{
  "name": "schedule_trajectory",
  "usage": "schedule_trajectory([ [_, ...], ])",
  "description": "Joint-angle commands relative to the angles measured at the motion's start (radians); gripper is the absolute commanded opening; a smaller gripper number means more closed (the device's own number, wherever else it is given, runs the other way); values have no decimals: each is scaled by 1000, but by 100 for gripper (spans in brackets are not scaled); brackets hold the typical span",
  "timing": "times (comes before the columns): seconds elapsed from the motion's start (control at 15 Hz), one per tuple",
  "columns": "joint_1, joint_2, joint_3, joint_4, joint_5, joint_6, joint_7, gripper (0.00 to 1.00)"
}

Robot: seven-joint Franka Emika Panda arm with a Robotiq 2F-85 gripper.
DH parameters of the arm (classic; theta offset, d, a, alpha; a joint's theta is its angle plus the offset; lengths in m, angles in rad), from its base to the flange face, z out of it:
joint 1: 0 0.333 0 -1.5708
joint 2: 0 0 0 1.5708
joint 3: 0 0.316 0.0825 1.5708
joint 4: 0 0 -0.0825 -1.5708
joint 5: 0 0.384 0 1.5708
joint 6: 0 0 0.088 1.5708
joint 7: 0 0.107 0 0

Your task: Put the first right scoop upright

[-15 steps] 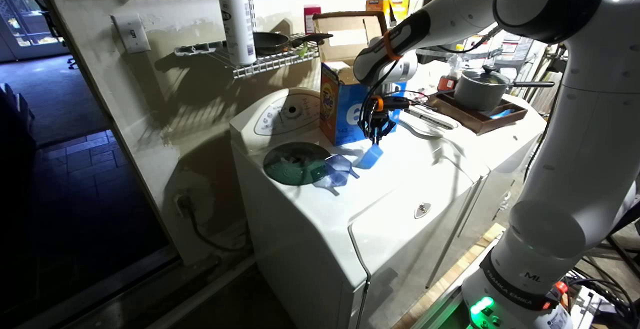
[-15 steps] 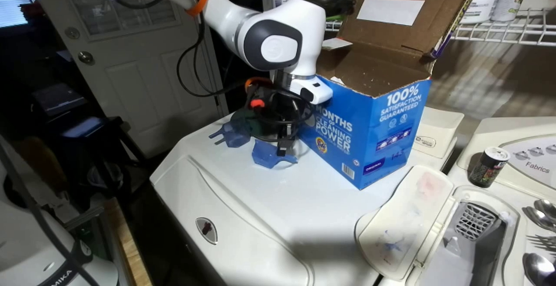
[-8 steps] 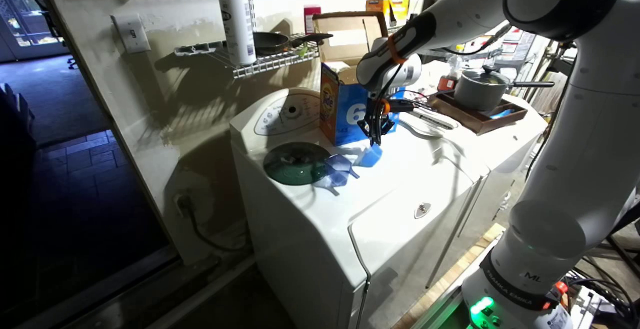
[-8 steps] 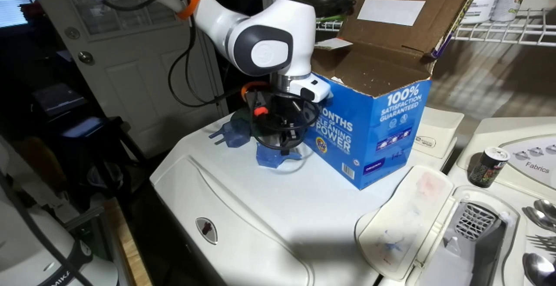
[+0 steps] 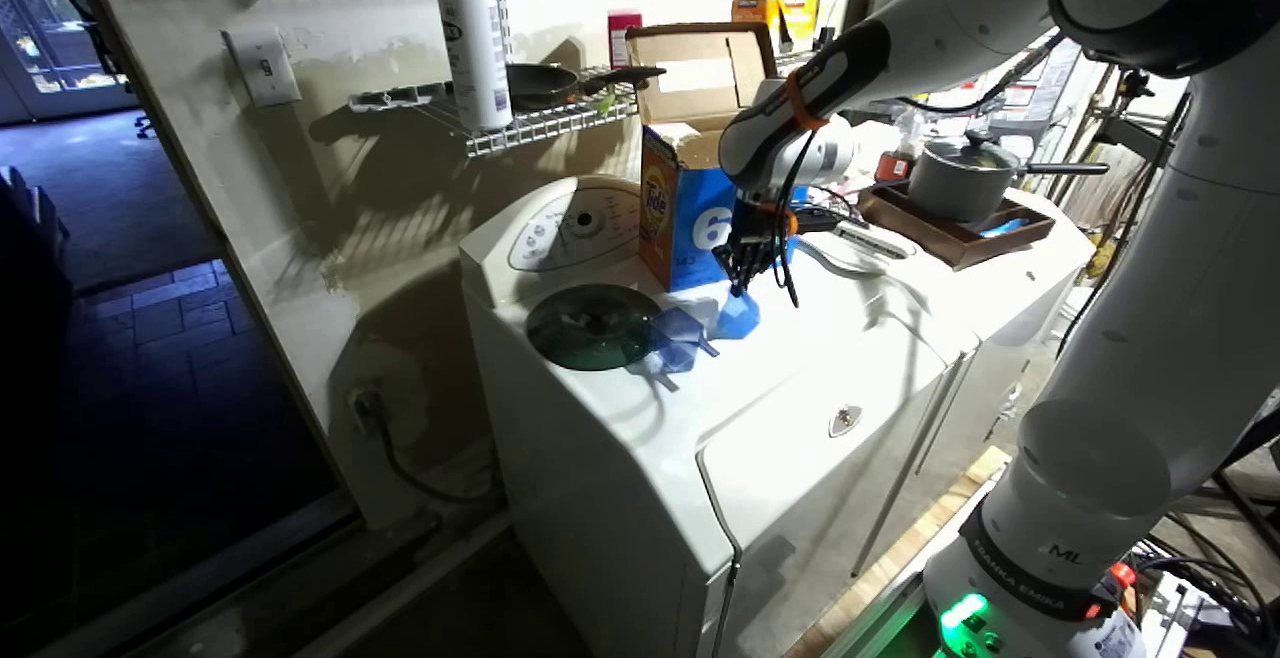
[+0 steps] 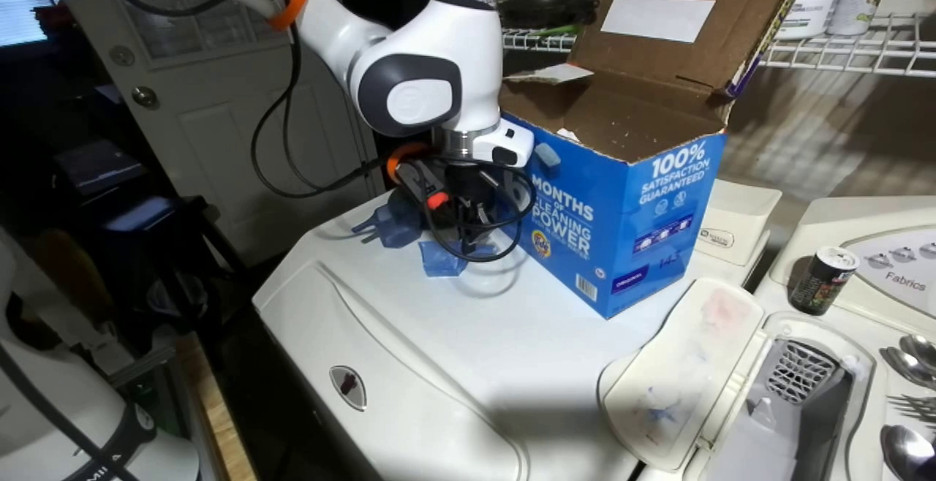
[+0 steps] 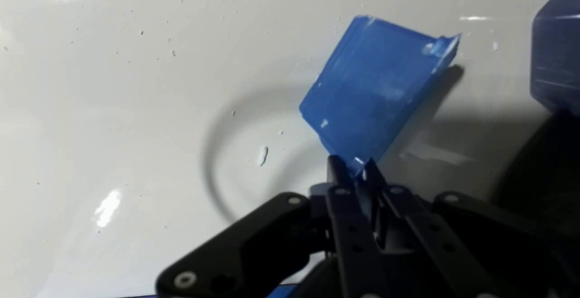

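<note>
Slowly, with the gripper (image 7: 352,165) pinching one end of the scoop (image 7: 369,87), it should be turned mouth-up before release.

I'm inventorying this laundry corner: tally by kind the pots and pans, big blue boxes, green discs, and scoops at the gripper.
Pots and pans: 2
Big blue boxes: 1
Green discs: 1
Scoops at the gripper: 1
Total: 5

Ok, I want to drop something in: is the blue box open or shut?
Open. The blue box has its lid raised in both exterior views, its brown inside showing.
</note>
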Motion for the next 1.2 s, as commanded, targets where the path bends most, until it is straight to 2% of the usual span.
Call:
schedule_trajectory([
  [0.0, -27, -56, 18, -62, 134, 3, -219, 2],
  [0.6, -48, -99, 0, -109, 383, 5, -710, 2],
  [0.8, -58, -93, -14, -100, 491, -35, -853, 2],
  [1.13, -84, -72, -46, -74, 566, -154, -1011, 2],
])
